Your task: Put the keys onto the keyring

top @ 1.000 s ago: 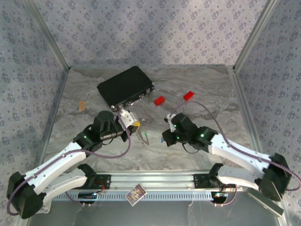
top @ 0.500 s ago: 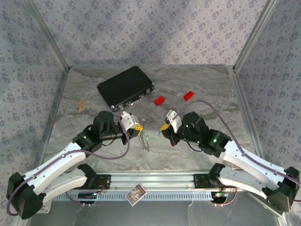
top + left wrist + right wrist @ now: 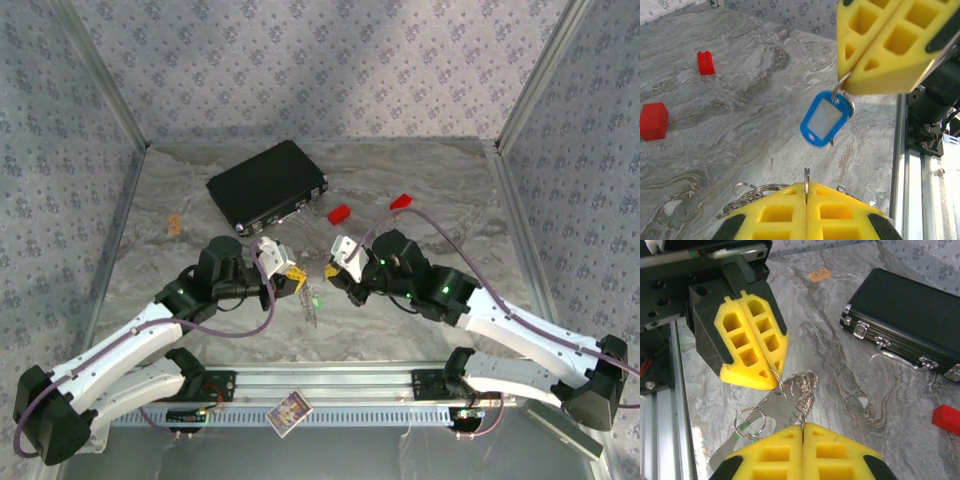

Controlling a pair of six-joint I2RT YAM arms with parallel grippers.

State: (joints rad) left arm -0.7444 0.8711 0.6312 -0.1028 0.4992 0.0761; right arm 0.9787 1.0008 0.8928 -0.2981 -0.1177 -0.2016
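The left gripper (image 3: 806, 186) is clamped on a thin loop of the keyring (image 3: 801, 385), and the right gripper (image 3: 803, 431) is clamped on the small ring carrying the blue key (image 3: 824, 118), both held in the air close together above the table (image 3: 450, 180). The green key (image 3: 313, 298) seems to hang in the keyring bunch. Likely light, slick, floppy; pinch ring rim or flat plastic head.

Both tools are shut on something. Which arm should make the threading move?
Right, probably. The right tool dangles the blue plastic key tag free, easy to steer; the left tool pinches the bunch of silvery metal rings, a steady anchor.
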